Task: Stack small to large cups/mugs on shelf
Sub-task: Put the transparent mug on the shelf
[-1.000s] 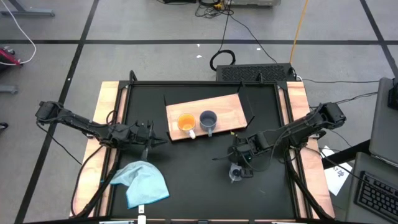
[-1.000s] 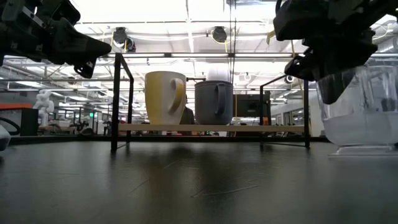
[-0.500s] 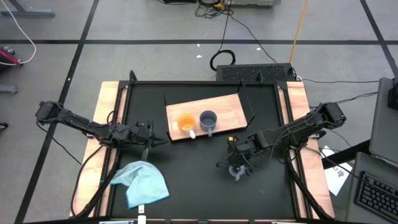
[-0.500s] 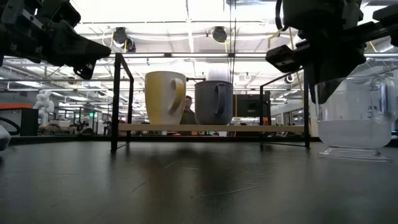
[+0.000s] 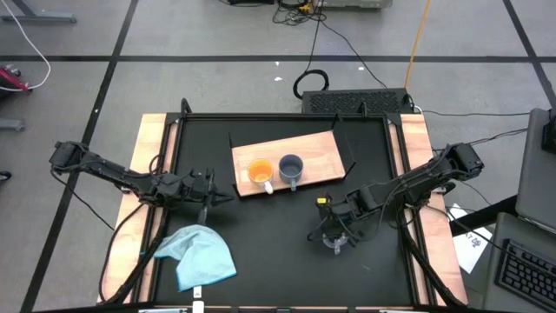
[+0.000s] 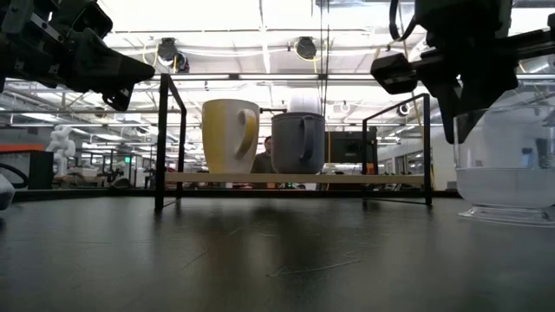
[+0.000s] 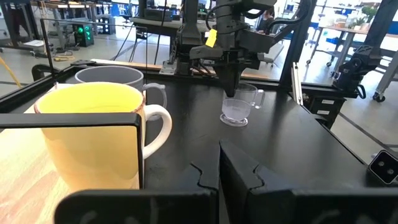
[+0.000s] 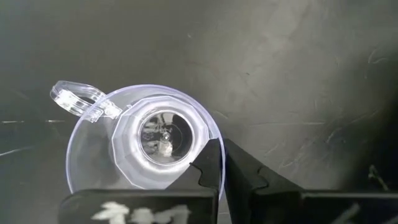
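Observation:
The orange cup (image 5: 260, 171) with a white handle and the grey-blue cup (image 5: 291, 166) stand side by side on the light-brown wooden shelf (image 5: 317, 152). They also show in the low view, the orange cup (image 6: 230, 136) left of the grey-blue cup (image 6: 297, 143). The clear cup (image 5: 335, 244) stands on the black tabletop, near and right of the shelf. My right gripper (image 8: 222, 165) is over it, pointing down, shut on its rim. My left gripper (image 5: 213, 198) is shut and empty, held above the table left of the shelf. My right gripper holds the clear cup by its rim (image 8: 211, 134), on the side opposite the handle (image 8: 78, 99). One finger is inside the cup and one outside, with the thin wall between them. The fingers come from above, pointing down. The cup stands upright with its base (image 6: 507, 212) on the table.
A light blue cloth (image 5: 201, 255) lies crumpled at the table's near left. The shelf board sits raised on a black metal frame (image 6: 161, 143) with upright posts. Wooden rails (image 5: 149, 156) run along the table's left and right sides.
My right gripper has turned about its wrist over the clear cup and gone slightly toward the table's near right. The clear cup has shifted a little along the table with it and stands upright.

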Robot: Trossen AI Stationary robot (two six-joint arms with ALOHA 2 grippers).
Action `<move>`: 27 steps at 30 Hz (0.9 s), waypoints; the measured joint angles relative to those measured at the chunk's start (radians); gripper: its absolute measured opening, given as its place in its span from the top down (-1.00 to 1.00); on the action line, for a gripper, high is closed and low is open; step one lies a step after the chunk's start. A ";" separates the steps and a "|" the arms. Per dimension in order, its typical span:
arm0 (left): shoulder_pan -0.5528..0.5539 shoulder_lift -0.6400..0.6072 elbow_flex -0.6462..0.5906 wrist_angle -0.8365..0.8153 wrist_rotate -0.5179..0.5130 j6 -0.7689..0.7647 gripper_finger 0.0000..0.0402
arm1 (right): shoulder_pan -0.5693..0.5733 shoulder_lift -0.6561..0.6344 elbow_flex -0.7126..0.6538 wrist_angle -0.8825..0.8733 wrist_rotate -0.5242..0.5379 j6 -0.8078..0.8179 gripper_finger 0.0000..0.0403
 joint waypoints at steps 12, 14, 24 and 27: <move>0.000 0.000 0.000 0.000 0.000 0.000 0.96 | 0.007 0.000 0.000 0.020 -0.004 0.159 0.89; 0.000 0.000 0.000 0.000 0.000 0.000 0.96 | 0.007 0.000 0.000 0.035 -0.005 0.171 0.83; 0.000 0.000 0.000 0.000 0.000 -0.005 0.96 | 0.007 0.000 0.000 0.076 -0.007 0.230 0.47; 0.000 0.000 0.000 0.001 0.000 -0.005 0.96 | 0.007 0.000 0.000 0.072 -0.008 0.314 0.40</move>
